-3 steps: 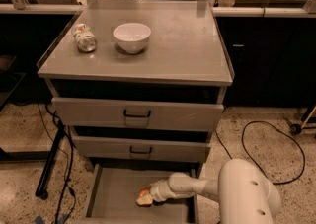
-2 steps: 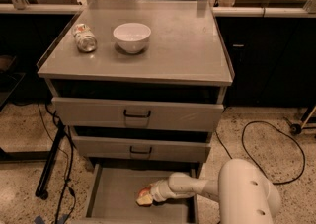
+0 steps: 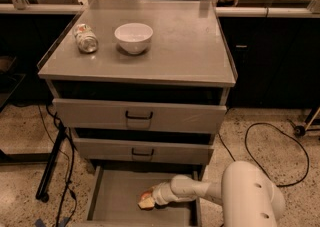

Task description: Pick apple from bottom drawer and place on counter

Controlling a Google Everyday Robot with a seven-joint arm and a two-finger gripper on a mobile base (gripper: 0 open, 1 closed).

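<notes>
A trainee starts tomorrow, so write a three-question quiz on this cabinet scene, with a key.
1. True or false: the apple rests on the counter.
2. What lies left of the white bowl in the camera view? A) a tipped can B) a mug C) a sponge
3. Fill in: the gripper is down in the open ______ drawer, at the apple.
Key: 1 false, it is in the bottom drawer. 2 A. 3 bottom.

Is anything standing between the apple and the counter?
Nothing visible does. The gripper is at the apple in the open bottom drawer; on the counter, the white bowl and can sit to the left.
</notes>
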